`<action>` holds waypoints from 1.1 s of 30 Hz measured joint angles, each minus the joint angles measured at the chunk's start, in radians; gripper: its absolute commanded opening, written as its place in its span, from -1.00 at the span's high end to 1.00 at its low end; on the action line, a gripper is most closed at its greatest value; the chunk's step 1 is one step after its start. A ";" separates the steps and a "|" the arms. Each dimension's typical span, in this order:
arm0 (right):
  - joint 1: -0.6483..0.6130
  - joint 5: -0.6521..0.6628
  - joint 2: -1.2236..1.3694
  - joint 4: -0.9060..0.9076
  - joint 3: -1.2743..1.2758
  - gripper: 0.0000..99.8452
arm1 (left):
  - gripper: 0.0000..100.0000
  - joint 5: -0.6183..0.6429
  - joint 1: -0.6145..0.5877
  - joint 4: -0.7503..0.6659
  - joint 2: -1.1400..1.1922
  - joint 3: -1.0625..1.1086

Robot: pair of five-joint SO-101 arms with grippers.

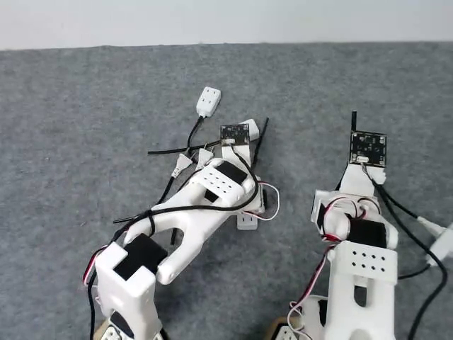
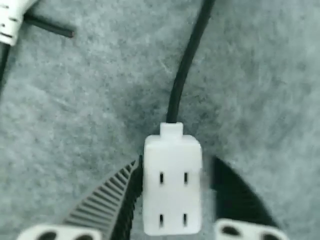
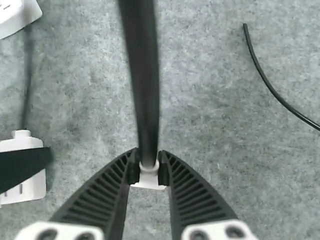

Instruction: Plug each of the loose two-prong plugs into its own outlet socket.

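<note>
Your left claw (image 2: 175,169) is open around a white socket (image 2: 172,200), its slots empty. Your right claw (image 3: 148,156) pinches a white plug (image 3: 147,180) by its black cord (image 3: 141,75). Nothing looks plugged in yet.

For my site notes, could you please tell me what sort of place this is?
Probably a robotics lab bench: grey felt mat, plain white wall behind, and two white arms, the left gripper open around an outlet socket, the right gripper holding a corded plug.

Left gripper (image 2: 175,170) fingers (image 2: 117,192) are open around a socket (image 2: 172,205). Right gripper (image 3: 148,162) clamps a plug (image 3: 148,179). Both are low over the worktop (image 3: 225,100).
</note>
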 measured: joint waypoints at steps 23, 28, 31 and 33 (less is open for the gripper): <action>-0.057 0.000 -0.011 0.000 0.015 0.98 | 0.95 -0.454 -0.181 0.140 -0.414 0.252; -0.130 0.037 -0.034 0.029 0.015 0.98 | 0.96 -0.695 -0.305 -0.005 -0.605 0.463; -0.196 0.051 -0.104 0.097 -0.026 0.98 | 0.95 -0.766 -0.351 -0.051 -0.595 0.528; -0.255 0.068 -0.175 0.146 -0.054 0.98 | 0.95 -0.830 -0.356 -0.044 -0.545 0.528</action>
